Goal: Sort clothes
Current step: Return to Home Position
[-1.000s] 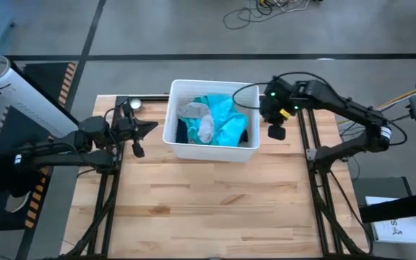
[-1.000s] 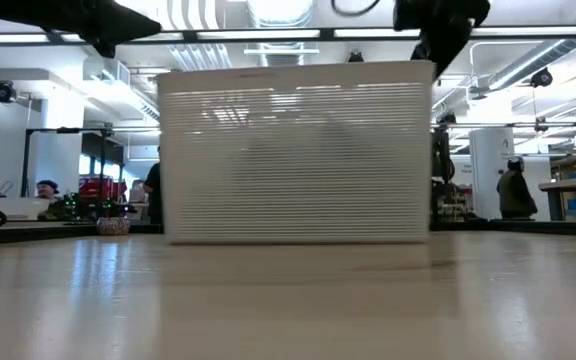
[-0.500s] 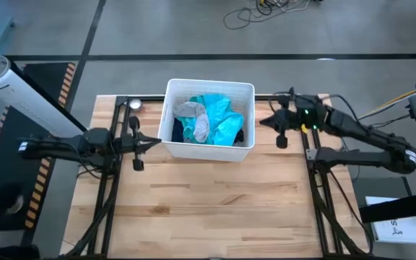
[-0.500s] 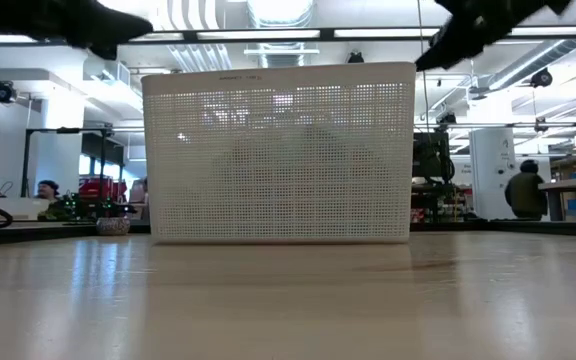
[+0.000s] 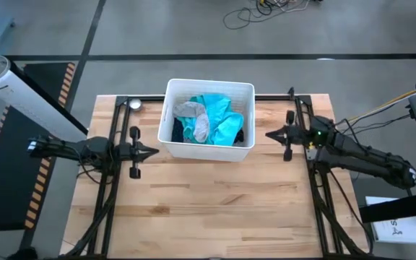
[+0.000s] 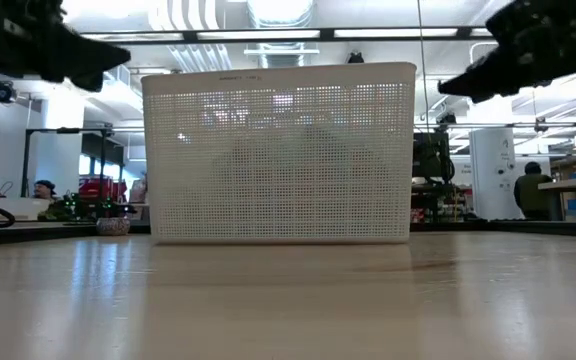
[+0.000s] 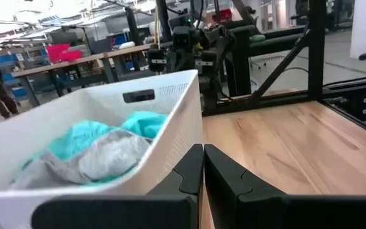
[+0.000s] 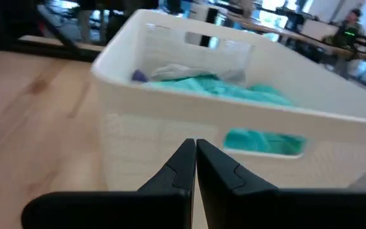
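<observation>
The clothes (image 5: 219, 117) lie heaped in the white basket (image 5: 209, 82), with a gripper on either side.
Above the table (image 5: 208, 206), the left gripper (image 5: 149, 152) at the basket's 9 o'clock and the right gripper (image 5: 269, 134) at 3 o'clock are both clenched empty; inside, teal and grey show, perhaps navy beneath.

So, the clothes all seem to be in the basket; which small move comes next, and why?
Probably retreat from the table: the clothes lie inside the basket, and the left hand and right hand are shut and empty beside it.
</observation>
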